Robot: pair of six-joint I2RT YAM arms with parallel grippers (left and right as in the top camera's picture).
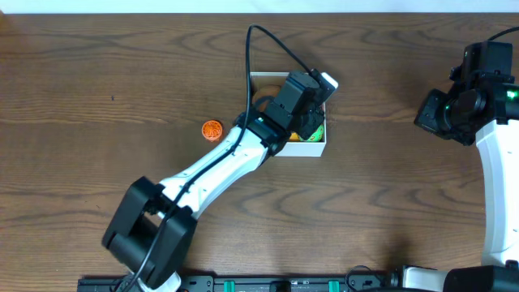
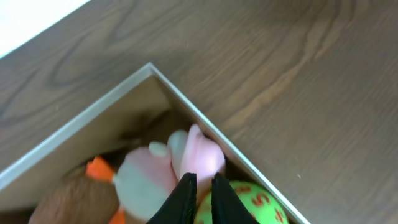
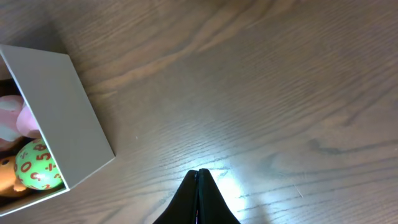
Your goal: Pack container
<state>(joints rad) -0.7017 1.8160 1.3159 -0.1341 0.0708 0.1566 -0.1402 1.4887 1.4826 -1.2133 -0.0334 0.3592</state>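
Observation:
The container, a white-walled box with a tan inside, stands mid-table. It also shows in the left wrist view and the right wrist view. My left gripper is above it, closed to a thin gap and holding no toy. A pink and white plush toy is in the box. A green ball with orange numbers and a brown and orange toy lie in the box too. From overhead my left gripper covers most of the box. My right gripper is shut and empty over bare table.
A small orange round toy lies on the wooden table just left of the container. My right arm is at the far right edge. A black cable loops above the box.

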